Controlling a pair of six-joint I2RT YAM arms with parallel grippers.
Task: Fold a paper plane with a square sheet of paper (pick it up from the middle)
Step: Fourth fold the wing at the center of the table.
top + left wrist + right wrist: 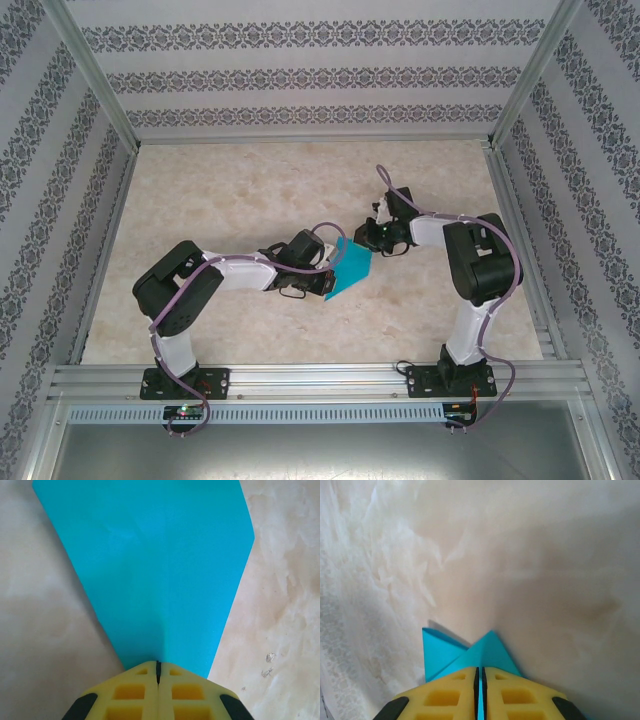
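Left of centre in the top view, the left end effector [328, 281] is clamped tight on one edge of the square sheet of paper [351, 264]. In its wrist view the yellow fingers [149, 680] meet at the bottom of the frame, and the teal sheet fans out toward the top. The sheet sits at mid-frame between the arms, seemingly lifted off the surface [250, 190]. Just right of it, the right end effector [378, 240] moves part open along the opposite, folded edge, with teal showing in the thin slit between its fingers. That edge is not gripped, so the paper could slip. If the arms pull apart, the fold may open. If they crowd together, it may buckle and crease off-line.
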